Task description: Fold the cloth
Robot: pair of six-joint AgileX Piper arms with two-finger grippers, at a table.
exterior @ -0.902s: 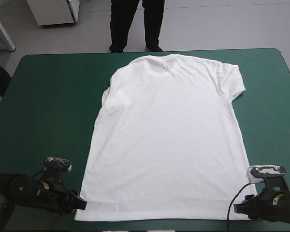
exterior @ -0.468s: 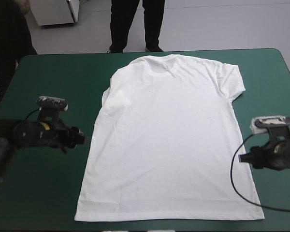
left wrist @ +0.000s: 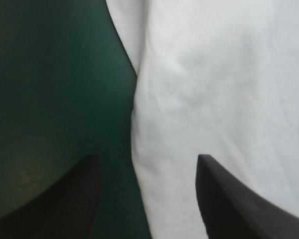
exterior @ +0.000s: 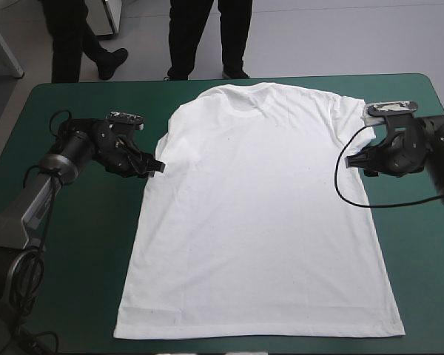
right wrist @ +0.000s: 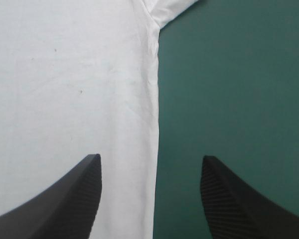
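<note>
Both gape empty: the black-finned left gripper and right gripper each straddle a side edge of the flat, faintly creased white short-sleeved T-shirt on the smooth teal-green cover.

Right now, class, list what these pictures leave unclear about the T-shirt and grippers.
High view: right gripper covers part of one sleeve of the T-shirt.
High view: left gripper hides the cloth edge beneath its tip.
Wrist views: collar and hem lie beyond the picture edges.
No view settles whether either gripper touches the cloth.
</note>
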